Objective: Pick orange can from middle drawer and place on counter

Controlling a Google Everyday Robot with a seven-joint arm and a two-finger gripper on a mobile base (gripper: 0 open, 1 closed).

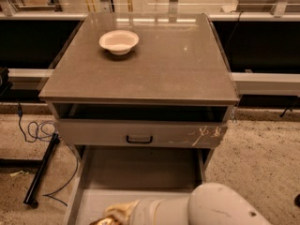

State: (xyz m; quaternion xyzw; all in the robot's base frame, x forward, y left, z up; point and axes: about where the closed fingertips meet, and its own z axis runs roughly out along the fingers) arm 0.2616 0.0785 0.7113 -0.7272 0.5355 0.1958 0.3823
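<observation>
The counter is the dark grey-brown top of the cabinet. Below it, the middle drawer is pulled out, with a pale flat floor and low side walls. My gripper is at the bottom edge of the camera view, low over the drawer's front part, at the end of my white arm. It is shut on the orange can. Only a coppery gold sliver of the can shows at the frame's edge; the rest is out of view.
A white bowl sits on the counter's far left. The upper drawer front with a dark handle and white scratches is closed above the middle drawer. Black cables and a black pole lie on the floor at left.
</observation>
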